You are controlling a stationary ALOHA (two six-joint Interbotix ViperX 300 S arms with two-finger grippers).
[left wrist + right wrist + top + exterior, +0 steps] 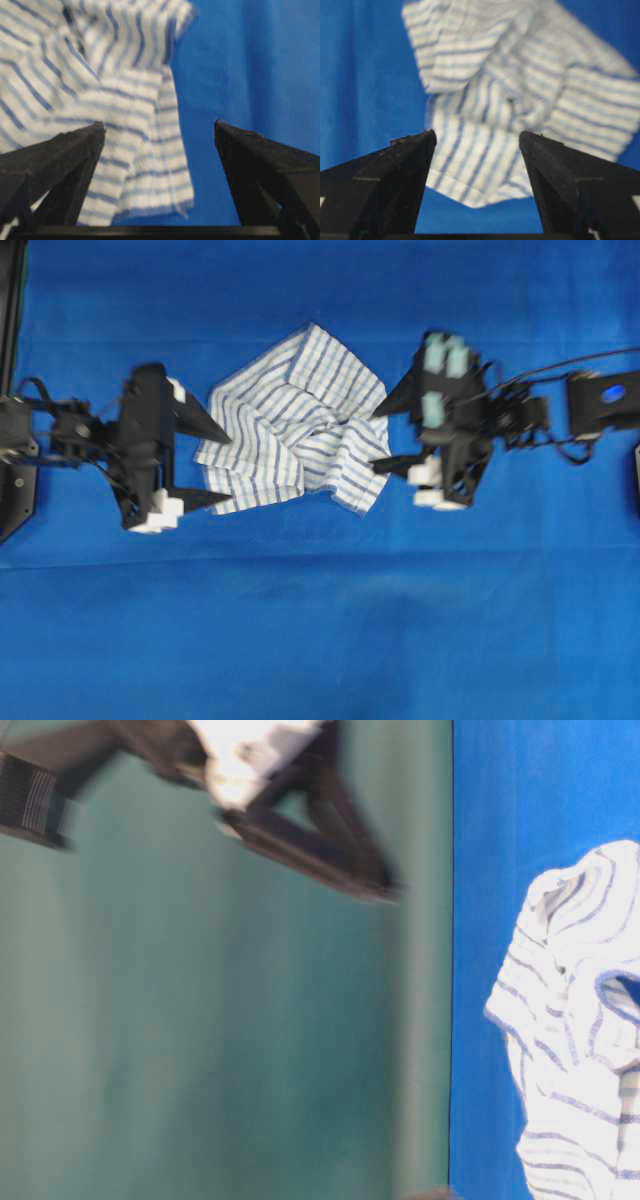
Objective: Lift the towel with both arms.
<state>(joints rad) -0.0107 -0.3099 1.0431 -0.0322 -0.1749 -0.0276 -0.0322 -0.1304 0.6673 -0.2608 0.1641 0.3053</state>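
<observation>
Your left claw [218,468] and right claw [378,440] both gape wide, gripping nothing — flanking the crumpled towel [295,420] on the blue tabletop [320,620].

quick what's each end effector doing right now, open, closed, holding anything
Left end effector: open, holding nothing, at the towel's edge.
Right end effector: open, holding nothing, at the opposite edge.

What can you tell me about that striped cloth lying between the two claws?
The towel is thin white fabric with blue and grey stripes running parallel. It lies crumpled and folded over itself on the blue table cloth. Nothing grips it: the open left gripper and open right gripper sit at opposite edges.
</observation>
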